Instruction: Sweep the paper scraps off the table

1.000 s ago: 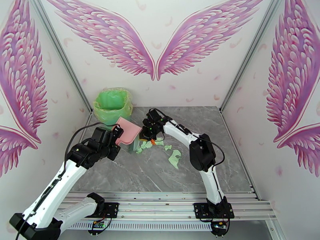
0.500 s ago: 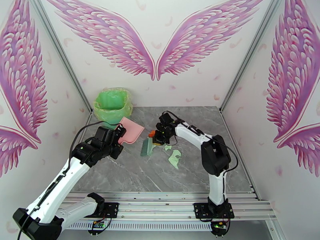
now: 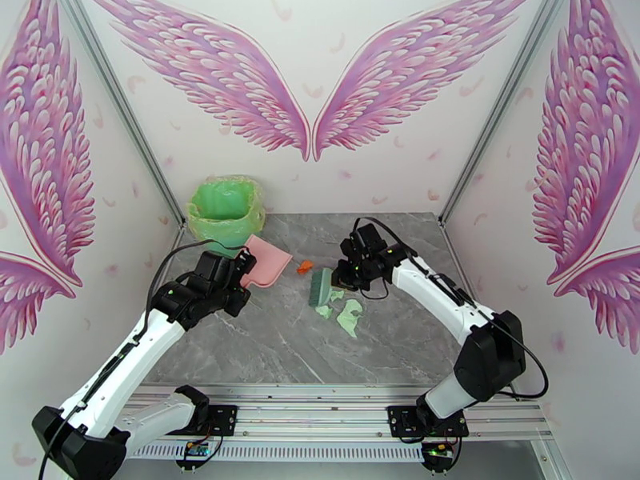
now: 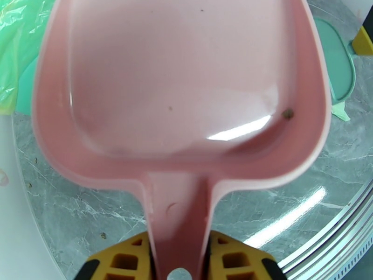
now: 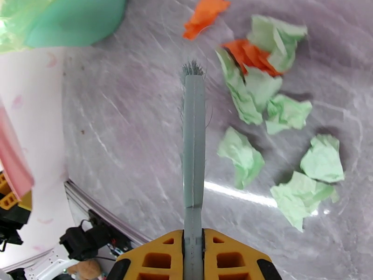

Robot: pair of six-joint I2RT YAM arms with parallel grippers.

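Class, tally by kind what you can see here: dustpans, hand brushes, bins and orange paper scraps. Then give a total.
Pink dustpan: 1
Teal hand brush: 1
Green-lined bin: 1
Orange paper scraps: 2
Total: 5

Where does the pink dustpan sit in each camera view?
Top external: dustpan left of centre, beside the green-lined bin.
Left wrist: dustpan across most of the frame, handle in the left gripper.
Right wrist: dustpan a pink sliver at the left edge.
Shared landmark: the bin, on the left in every view.
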